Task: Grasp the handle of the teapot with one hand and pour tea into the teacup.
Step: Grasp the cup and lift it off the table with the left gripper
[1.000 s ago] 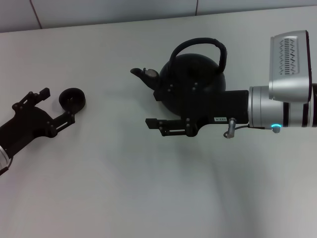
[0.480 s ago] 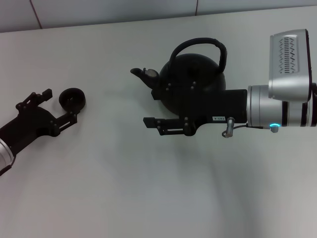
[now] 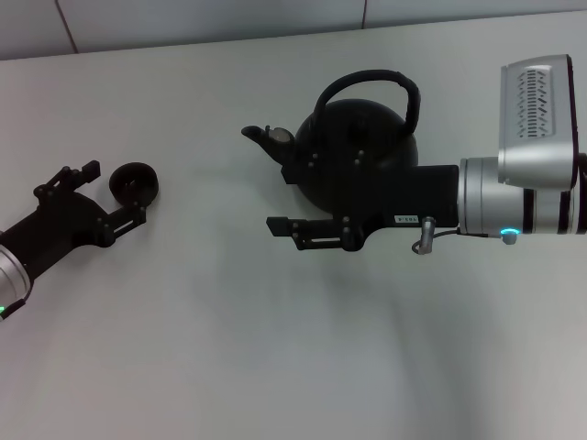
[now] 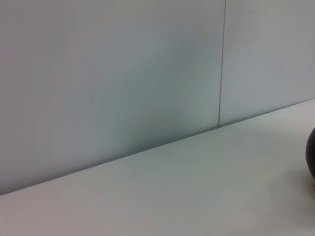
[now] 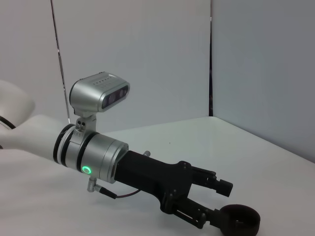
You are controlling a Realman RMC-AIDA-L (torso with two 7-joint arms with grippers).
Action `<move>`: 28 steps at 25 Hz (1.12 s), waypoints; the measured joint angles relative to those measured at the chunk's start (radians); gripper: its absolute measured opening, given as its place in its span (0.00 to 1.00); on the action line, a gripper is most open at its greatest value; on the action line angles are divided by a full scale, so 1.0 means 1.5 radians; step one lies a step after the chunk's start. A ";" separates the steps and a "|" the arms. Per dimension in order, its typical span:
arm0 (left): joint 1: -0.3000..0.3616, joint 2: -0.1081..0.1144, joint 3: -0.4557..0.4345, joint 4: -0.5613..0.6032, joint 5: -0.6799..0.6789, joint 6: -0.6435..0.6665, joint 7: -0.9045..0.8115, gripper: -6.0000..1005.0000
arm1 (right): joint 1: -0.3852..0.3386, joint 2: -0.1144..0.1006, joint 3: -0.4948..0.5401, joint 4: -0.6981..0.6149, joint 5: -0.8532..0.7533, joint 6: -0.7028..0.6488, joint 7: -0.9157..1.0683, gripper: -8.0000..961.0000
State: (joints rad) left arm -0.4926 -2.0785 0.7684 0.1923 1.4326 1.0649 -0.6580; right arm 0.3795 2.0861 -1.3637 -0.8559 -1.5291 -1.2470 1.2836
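— Spread, both pairs of jaws, as far as I can see. The left gripper [image 3: 112,194] lies low at the left of the white table [image 3: 229,348], its two black fingers apart, one on each side of the near edge of the teacup [image 3: 135,182].

— Is it pinching the cup?

— No. The fingers flank it without closing on it. The right wrist view shows the same: the left gripper [image 5: 227,200] open, the teacup [image 5: 238,220] just at its tips, standing upright on the table.

— And the other arm?

— The right gripper [image 3: 278,196] reaches in from the right, in front of the teapot [image 3: 359,147]. One finger runs along below the pot's belly, the other sits up near the spout [image 3: 264,137]; they hold nothing. From the head view I cannot tell whether they touch the pot.

— Where is the pot's handle?

— The handle [image 3: 371,81] arches over the top of the pot, free of both grippers. The teapot stands upright, spout toward the teacup, well apart from it.

— Left wrist view?

— Wall panels, table, and a dark sliver of the teapot [image 4: 311,153] at the edge.
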 joint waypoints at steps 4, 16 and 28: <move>-0.005 0.000 0.000 -0.007 0.002 -0.005 0.000 0.82 | 0.000 0.000 0.000 0.000 0.000 0.000 0.000 0.69; -0.012 0.000 0.013 -0.009 0.005 -0.021 0.000 0.82 | 0.002 0.000 0.000 0.001 0.000 0.006 -0.001 0.69; -0.021 0.000 0.045 -0.008 0.000 -0.038 0.000 0.81 | 0.003 0.000 0.000 0.007 0.001 0.007 -0.001 0.68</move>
State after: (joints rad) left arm -0.5235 -2.0784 0.8361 0.1809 1.4320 1.0077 -0.6580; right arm 0.3835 2.0861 -1.3636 -0.8457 -1.5282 -1.2363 1.2824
